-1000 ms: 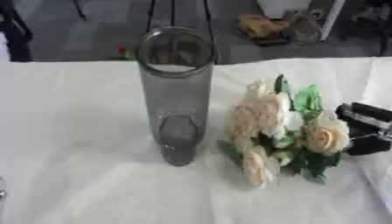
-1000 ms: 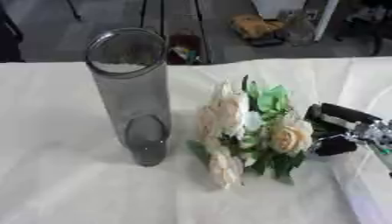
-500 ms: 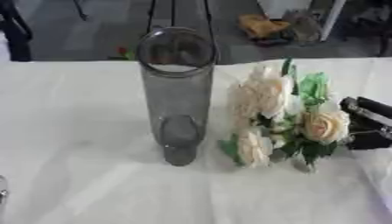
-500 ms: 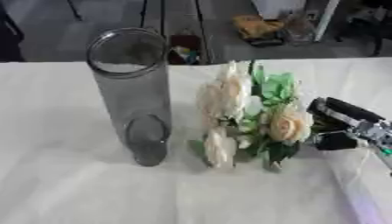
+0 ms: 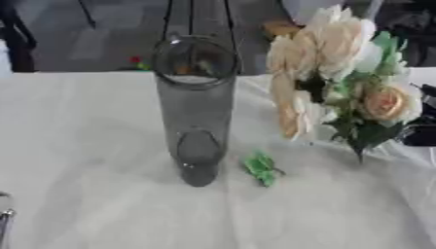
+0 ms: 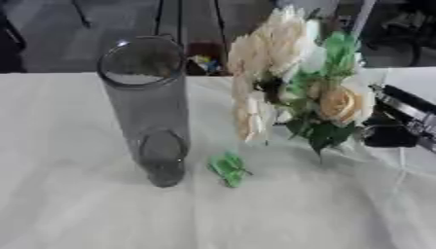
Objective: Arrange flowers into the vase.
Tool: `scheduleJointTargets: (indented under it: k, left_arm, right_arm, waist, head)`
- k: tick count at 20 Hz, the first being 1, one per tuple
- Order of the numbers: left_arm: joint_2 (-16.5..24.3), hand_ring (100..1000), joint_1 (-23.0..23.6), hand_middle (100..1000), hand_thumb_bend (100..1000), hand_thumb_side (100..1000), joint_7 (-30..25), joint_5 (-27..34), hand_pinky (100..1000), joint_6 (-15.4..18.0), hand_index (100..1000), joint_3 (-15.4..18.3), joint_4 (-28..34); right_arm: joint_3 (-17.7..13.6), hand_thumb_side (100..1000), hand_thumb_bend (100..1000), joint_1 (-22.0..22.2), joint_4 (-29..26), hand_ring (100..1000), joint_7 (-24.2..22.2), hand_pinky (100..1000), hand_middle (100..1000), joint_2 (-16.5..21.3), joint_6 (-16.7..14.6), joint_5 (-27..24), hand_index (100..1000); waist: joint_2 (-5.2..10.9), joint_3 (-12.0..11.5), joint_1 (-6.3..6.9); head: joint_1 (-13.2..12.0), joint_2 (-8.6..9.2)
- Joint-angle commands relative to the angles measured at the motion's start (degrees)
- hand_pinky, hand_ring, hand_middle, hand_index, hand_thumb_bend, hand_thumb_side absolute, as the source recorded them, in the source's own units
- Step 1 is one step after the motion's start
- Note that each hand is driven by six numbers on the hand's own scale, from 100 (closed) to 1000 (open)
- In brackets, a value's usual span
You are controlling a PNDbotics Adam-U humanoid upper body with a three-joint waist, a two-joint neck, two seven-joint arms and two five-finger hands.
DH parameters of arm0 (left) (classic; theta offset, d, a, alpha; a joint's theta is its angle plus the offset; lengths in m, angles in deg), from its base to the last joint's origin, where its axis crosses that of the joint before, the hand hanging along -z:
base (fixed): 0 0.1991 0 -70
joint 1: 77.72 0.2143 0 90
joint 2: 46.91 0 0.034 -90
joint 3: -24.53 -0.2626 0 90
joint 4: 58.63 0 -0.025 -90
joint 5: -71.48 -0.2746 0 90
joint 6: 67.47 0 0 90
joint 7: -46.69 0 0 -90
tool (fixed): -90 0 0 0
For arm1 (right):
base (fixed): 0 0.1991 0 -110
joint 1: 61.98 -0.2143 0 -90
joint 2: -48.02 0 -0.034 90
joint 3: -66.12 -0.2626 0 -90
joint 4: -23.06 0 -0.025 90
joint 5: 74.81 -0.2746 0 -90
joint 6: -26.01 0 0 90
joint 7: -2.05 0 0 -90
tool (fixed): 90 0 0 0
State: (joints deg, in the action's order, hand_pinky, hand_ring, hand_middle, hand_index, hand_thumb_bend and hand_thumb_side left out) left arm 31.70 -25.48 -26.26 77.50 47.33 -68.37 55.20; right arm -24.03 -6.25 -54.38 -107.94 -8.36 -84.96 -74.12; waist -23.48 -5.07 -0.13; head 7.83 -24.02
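Staged test area in a lab or workshop: beyond the right hand [image 6: 400,121], a table under white cloth [image 5: 85,146] ends at a bare grey floor [image 5: 85,39] with dark stand legs [image 5: 197,17] and scattered clutter

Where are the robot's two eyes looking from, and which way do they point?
Left eye view: sits in the robot's head, looking down and forward at the tall clear glass vase on the white tablecloth; a black bit of the right hand shows at the right edge.
Right eye view: same head, same downward look; the right hand shows more, beside the bunch of cream and peach flowers.
Both share the vase, the lifted bunch and a small green leaf lying on the cloth.
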Motion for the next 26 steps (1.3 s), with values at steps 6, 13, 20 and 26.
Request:
scheduleJointTargets:
  k: [6,13,20,26]
  left_arm:
    - [1.4,830,-0.2,772,259,969,-0.2,0.3,722,-0.3,895,0.3,0.8]
    - [1.8,830,0.1,771,262,967,-0.3,0.5,722,-0.4,895,0.3,0.8]
    - [2.1,830,0.2,771,264,965,-0.5,0.7,722,-0.5,895,0.1,0.8]
    - [2.3,830,0.4,771,263,966,-0.8,0.8,722,-0.6,895,-0.1,0.8]
  right_arm:
    - [-2.9,287,100,-1.0,-7.0,100,3.4,168,100,5.3,4.5,-10.4,149]
    - [-4.9,298,100,-3.1,-13.2,100,5.6,150,100,6.2,11.9,-26.9,149]
    - [-6.1,305,100,-5.4,-17.2,100,9.3,125,100,6.7,15.7,-40.1,147]
    - [-6.5,314,100,-7.9,-18.6,100,10.9,104,100,6.7,17.3,-49.8,144]
  waist:
    - [2.76,0.4,-0.53]
    - [3.56,0.4,-0.90]
    - [4.07,-0.1,-1.46]
    - [4.32,-0.7,-2.00]
  head:
    - [-0.7,0.31]
    - [-2.0,0.36]
    - [-2.6,0.47]
    - [-2.6,0.34]
